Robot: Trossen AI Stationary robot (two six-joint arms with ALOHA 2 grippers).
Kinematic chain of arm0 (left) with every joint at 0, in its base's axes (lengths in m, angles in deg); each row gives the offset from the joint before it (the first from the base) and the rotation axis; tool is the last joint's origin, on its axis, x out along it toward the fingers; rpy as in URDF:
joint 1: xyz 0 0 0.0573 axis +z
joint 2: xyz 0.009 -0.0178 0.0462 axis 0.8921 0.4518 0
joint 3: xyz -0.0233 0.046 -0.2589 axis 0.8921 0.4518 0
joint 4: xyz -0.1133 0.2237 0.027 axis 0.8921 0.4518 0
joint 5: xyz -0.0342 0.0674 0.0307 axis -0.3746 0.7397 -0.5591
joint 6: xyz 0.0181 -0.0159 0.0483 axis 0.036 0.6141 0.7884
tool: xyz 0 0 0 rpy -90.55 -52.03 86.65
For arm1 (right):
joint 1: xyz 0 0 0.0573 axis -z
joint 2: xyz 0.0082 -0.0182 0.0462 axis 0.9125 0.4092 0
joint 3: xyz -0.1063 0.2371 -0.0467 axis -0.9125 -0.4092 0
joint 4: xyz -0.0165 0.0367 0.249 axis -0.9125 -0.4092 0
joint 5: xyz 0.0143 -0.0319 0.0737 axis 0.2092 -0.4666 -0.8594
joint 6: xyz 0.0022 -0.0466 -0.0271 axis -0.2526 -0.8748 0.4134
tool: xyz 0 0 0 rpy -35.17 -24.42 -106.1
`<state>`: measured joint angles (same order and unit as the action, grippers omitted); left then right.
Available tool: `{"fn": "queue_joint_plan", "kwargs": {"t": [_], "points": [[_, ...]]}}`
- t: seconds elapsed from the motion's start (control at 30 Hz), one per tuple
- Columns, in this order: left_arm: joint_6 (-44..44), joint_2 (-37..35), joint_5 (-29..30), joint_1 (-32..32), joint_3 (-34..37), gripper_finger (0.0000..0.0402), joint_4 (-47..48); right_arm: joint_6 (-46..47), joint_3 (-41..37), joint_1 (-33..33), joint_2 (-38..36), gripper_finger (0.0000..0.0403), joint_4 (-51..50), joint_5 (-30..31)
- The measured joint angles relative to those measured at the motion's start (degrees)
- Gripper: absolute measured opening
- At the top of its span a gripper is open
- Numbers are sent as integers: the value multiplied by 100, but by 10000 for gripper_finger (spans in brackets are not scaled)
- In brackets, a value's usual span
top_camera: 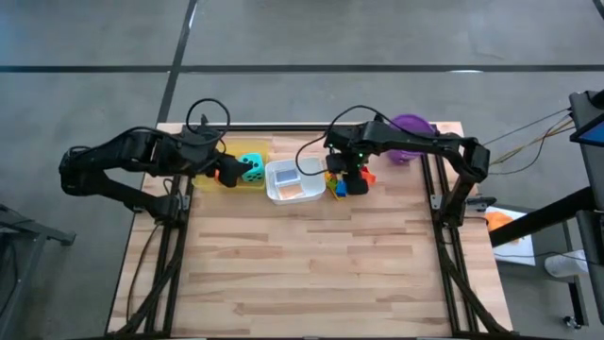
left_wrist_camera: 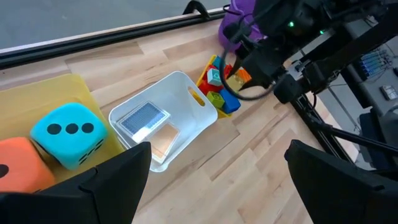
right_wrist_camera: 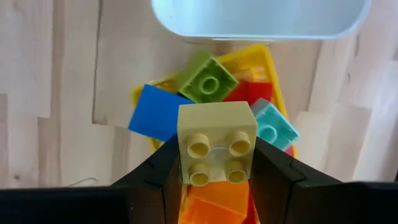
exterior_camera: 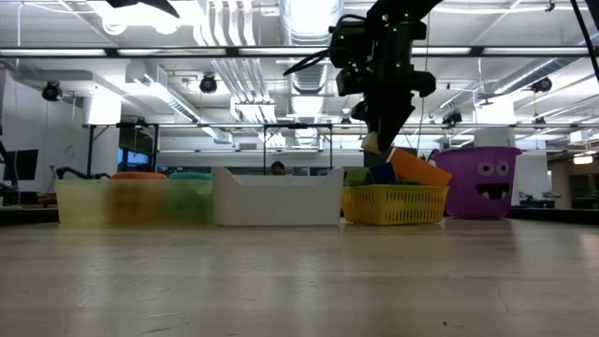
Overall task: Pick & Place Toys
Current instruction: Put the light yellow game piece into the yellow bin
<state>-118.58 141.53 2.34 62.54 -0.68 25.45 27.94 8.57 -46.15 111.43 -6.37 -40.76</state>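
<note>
My right gripper [right_wrist_camera: 216, 163] is shut on a pale yellow four-stud block [right_wrist_camera: 216, 142] and hangs over the yellow basket [exterior_camera: 393, 204], which holds green [right_wrist_camera: 208, 79], blue [right_wrist_camera: 153, 112], teal [right_wrist_camera: 272, 124], red and orange blocks. In the high view this gripper [top_camera: 343, 173] is just right of the white tray [top_camera: 276, 189], in which flat cards [left_wrist_camera: 144, 119] lie. My left gripper [left_wrist_camera: 217, 158] is open and empty beside the teal die [left_wrist_camera: 67, 134] and the orange die [left_wrist_camera: 17, 167], which sit in a yellow tray [top_camera: 253, 146] at the far left. My right gripper pinches the pale yellow block by two opposite side walls [right_wrist_camera: 184, 149] between its two fingers. The fingers come from above, pointing down. The block is lifted clear above the basket's blocks, its studded face toward the wrist camera; it also shows in the low view [exterior_camera: 372, 142].
A purple bucket with a face [exterior_camera: 487, 181] stands at the far right behind the basket. The near half of the wooden table [top_camera: 311, 274] carries nothing. A dark cable [top_camera: 311, 146] loops over the white tray's far edge.
</note>
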Motion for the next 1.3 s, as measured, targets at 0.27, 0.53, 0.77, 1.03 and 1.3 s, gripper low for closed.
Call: {"fn": "queue_joint_plan", "kwargs": {"t": [0.27,0.53,0.77,1.03,1.3], "points": [[-2,0,6,0,0,367,0,-520,-43,-184,13,132,-15,-8],[-2,-1,21,0,0,367,2,-1098,-44,-186,15,132,-52,22],[-28,-2,19,0,109,367,-1,-1517,-75,-183,15,132,-48,36],[-177,0,-66,-2,262,367,-68,-1799,-145,-181,20,132,50,133],[-177,0,-90,-2,261,367,-216,-1912,-282,-181,26,132,219,187]]}}
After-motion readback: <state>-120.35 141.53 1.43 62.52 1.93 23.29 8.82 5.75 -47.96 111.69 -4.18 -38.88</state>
